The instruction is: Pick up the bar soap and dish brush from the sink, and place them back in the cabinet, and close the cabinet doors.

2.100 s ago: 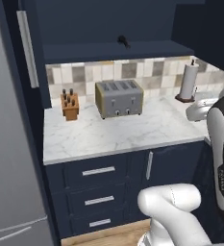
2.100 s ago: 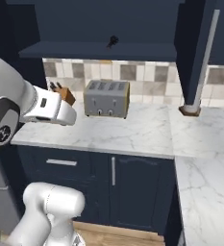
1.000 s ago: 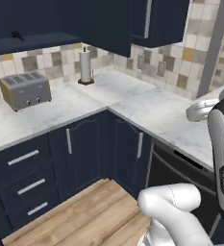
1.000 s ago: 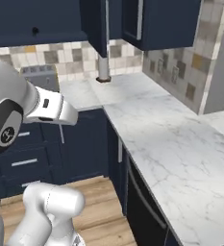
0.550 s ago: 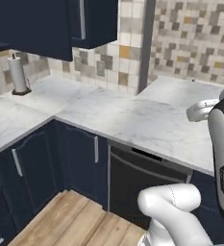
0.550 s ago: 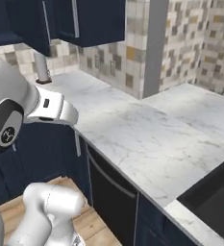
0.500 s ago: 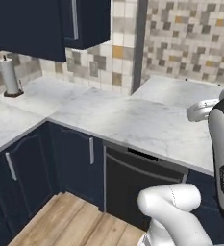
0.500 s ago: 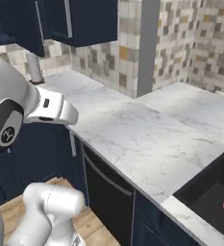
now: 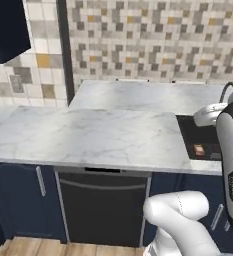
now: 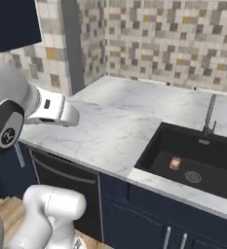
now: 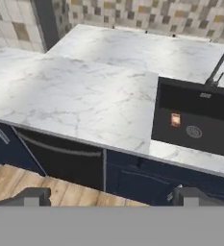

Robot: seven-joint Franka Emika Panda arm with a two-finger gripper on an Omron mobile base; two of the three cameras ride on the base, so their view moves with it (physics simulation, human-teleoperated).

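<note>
The sink (image 10: 156, 146) is a black basin sunk into the white marble counter (image 10: 115, 131), and everything else can be placed from it. The bar soap (image 10: 175, 163) lies flat on the basin floor, just beside the round silver drain (image 10: 192, 177) and apart from all four walls, with bare black floor around it on every side; in the hand view the soap (image 11: 175, 119) sits left of the drain (image 11: 193, 131), and in the left base view it shows as a small orange block (image 9: 199, 150) in the visible part of the basin. The dish brush cannot be made out in the dark basin. The faucet (image 10: 208, 119) rises from the counter at the sink's far rim, thin and dark against the tiled wall (image 10: 183, 39). To the left of the sink the counter runs wide and bare up to a dark vertical post (image 10: 72, 44), and behind it the marble reaches back to the tiles. Below the counter's front edge, left of the sink, is a black dishwasher front (image 10: 61, 185), with navy cupboard doors (image 10: 149, 219) under the sink itself. The gripper (image 11: 108, 196) hangs well in front of the sink and above the floor, its two finger tips (image 11: 34, 196) standing wide apart with nothing between them. A corner of a navy wall cabinet (image 9: 5, 30) hangs high up, well to the left of the sink.
</note>
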